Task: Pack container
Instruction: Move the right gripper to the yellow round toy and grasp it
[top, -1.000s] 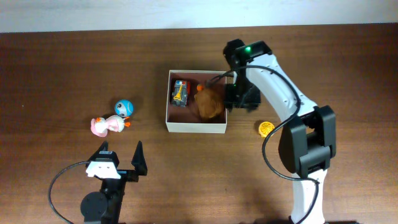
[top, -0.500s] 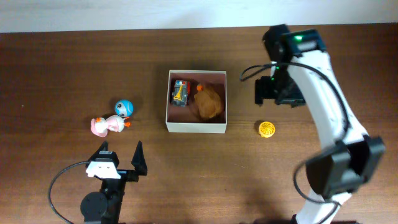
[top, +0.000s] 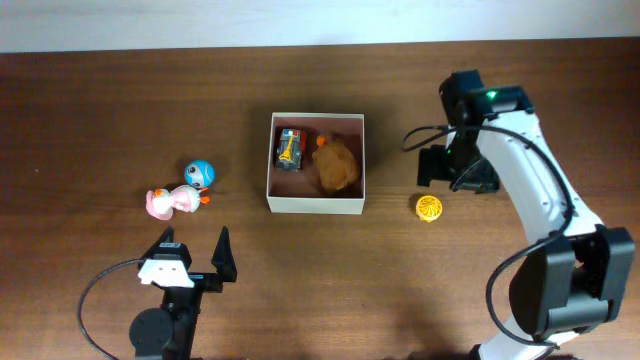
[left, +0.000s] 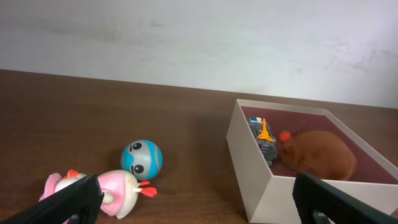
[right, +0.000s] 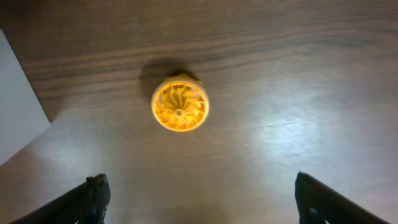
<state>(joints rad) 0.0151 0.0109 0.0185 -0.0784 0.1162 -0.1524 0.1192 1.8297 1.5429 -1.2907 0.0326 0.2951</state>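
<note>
Jaws spread wide and empty, the right gripper (right: 199, 205) should drop centred over the yellow ribbed wheel (right: 180, 103) right of the container (top: 316, 204), then close evenly.

Dark wooden table (top: 100, 110), cream container (top: 316, 205), blue round toy (top: 199, 173), pink duck (top: 170, 201), yellow disc (top: 428, 207)
</note>
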